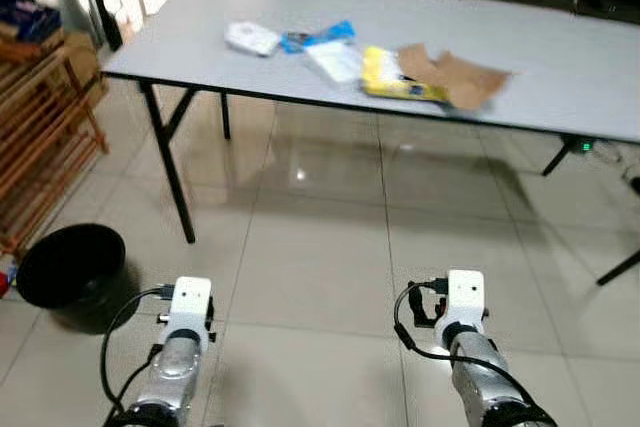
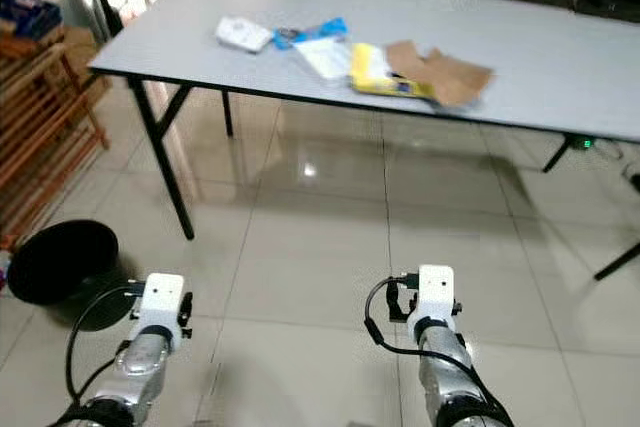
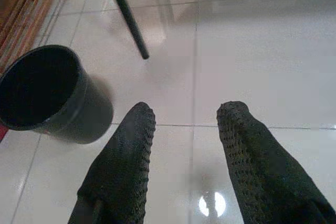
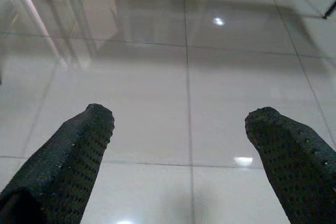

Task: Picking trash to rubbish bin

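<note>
Glossy tiled floor separates the robot from the grey folding counter, where crumpled brown cardboard and what look like yellow, white and blue wrappers await collection at upper centre; the round black plastic bin sits lower left, and the left gripper and right gripper hang low with jaws wide and empty.

1 table, 1 black bin, 5 trash pieces.

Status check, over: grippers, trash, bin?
Left gripper and right gripper open, empty, over floor. Trash untouched on table. Bin on robot's left; path open.
</note>
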Controlling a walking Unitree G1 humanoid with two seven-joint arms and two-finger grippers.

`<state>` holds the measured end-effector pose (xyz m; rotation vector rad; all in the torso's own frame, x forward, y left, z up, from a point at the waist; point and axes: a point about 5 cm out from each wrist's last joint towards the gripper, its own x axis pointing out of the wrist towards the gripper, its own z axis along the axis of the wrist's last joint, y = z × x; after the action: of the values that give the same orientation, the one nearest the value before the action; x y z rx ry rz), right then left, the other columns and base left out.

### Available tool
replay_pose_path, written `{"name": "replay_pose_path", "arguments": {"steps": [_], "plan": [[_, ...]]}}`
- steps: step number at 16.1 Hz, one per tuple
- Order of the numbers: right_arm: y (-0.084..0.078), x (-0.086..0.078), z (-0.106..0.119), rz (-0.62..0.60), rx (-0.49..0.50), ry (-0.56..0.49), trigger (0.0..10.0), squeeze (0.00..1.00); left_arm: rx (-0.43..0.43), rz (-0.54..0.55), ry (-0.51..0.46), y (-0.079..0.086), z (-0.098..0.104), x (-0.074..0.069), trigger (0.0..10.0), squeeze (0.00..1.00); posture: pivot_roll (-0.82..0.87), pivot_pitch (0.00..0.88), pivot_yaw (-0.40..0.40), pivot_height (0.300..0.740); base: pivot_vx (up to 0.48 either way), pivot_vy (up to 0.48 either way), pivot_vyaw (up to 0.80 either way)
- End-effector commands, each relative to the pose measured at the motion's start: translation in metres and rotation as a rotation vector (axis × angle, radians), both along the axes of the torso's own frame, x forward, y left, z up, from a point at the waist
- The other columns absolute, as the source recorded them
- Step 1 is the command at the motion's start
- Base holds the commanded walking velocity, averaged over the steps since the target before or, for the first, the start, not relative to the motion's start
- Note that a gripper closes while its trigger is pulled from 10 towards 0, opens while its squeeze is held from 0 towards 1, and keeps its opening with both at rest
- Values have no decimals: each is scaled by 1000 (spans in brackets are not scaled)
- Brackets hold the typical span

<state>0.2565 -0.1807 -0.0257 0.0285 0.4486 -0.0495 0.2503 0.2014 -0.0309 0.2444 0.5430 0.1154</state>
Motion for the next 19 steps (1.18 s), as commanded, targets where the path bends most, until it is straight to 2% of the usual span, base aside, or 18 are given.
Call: {"name": "replay_pose_path", "arguments": {"steps": [1, 10, 19], "plan": [[-9, -2, 0, -15, -18, -1, 10000, 0, -12, -23, 2, -8, -1, 0, 10000, 0, -53, 53, -89, 740, 0, -352, 0], [-8, -1, 0, -4, -16, -3, 10000, 0, -10, -29, -1, -8, 0, 1, 10000, 0, -49, 29, -89, 740, 0, -352, 0], [-9, 2, 3, -7, -19, -3, 10000, 0, -12, 1, -20, -5, 5, 7, 10000, 0, -49, 88, -92, 740, 0, -353, 0]]}}
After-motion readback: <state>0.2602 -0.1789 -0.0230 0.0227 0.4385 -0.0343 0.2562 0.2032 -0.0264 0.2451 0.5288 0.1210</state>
